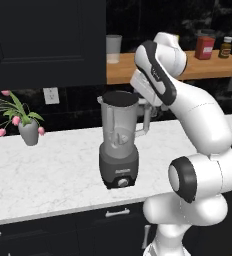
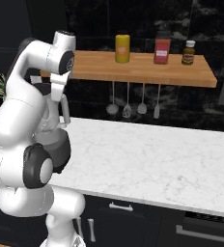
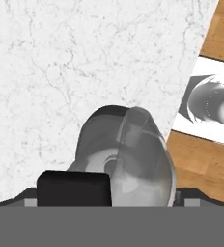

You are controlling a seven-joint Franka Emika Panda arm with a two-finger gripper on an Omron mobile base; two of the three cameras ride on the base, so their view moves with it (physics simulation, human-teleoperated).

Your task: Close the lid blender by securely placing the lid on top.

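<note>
Left base view: white veined marble counter (image 1: pixel 48 165) runs wall to wall, and my blender (image 1: pixel 119 140) stands on it, a translucent grey jar with side handle on a dark grey motor base with a round knob. Its mouth looks dark; can't tell whether the lid sits there. Pink tulips in a grey vase (image 1: pixel 29 132) stand well left. Right base view adds a wooden shelf (image 2: pixel 133 67) with yellow, red and brown jars, and steel utensils (image 2: pixel 133 103) hanging under it. Hand view looks down on the blender, close below my gripper (image 3: pixel 104 193); one blocky black fingertip (image 3: pixel 74 188) shows, jaws closed, gripping nothing.
</note>
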